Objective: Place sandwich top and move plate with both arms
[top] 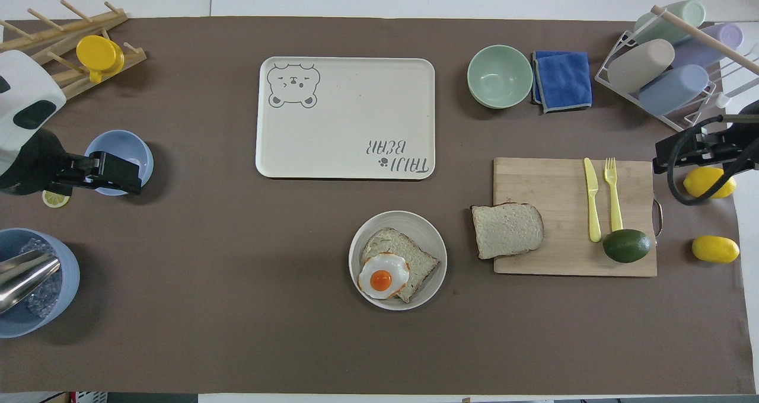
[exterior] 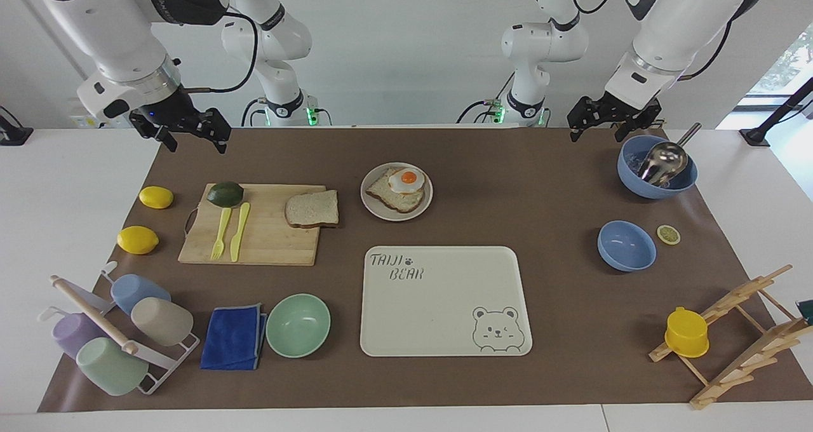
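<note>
Looking at the facing view, we see the sandwich top (exterior: 312, 209) lying on the wooden board (exterior: 267, 241), partly over the board's edge, near the plate (exterior: 375, 206) that carries bread with a fried egg (exterior: 406, 179), in the middle of the worktop. The right gripper (exterior: 190, 133) and the left gripper (exterior: 611, 122) hang above opposite ends of the worktop with jaws parted, holding nothing. From overhead, we find the plate (top: 427, 243) to the left of the sandwich top (top: 507, 230).
</note>
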You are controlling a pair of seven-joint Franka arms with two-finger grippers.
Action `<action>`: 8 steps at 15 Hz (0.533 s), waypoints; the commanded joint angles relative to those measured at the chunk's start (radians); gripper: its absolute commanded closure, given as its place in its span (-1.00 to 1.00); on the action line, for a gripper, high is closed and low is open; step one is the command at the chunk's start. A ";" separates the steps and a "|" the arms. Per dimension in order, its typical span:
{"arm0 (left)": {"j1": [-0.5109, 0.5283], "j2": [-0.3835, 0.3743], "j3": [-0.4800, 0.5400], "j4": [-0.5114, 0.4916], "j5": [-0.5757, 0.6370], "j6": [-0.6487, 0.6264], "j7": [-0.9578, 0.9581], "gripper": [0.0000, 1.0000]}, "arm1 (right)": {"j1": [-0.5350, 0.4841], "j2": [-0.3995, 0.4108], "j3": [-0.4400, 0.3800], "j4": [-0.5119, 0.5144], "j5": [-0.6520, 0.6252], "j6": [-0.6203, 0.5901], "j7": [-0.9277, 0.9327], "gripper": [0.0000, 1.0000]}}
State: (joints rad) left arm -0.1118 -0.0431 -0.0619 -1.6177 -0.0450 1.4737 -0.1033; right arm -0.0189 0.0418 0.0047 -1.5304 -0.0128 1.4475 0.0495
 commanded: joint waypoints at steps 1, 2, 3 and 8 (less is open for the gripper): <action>0.011 -0.029 -0.009 -0.028 0.019 0.010 -0.007 -1.00 | -0.009 0.010 0.008 0.021 0.005 -0.018 -0.026 -1.00; 0.011 -0.029 -0.009 -0.028 0.019 0.010 -0.007 -1.00 | -0.009 0.010 0.008 0.021 0.005 -0.018 -0.025 -1.00; 0.011 -0.029 -0.009 -0.028 0.017 0.010 -0.007 -1.00 | -0.009 0.010 0.008 0.021 0.005 -0.018 -0.026 -1.00; 0.011 -0.029 -0.009 -0.028 0.019 0.010 -0.007 -1.00 | -0.007 0.000 0.008 0.018 0.019 -0.009 -0.007 -1.00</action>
State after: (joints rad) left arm -0.1118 -0.0431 -0.0619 -1.6177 -0.0450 1.4737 -0.1032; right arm -0.0187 0.0418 0.0052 -1.5283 -0.0128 1.4475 0.0495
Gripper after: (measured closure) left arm 0.000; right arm 0.000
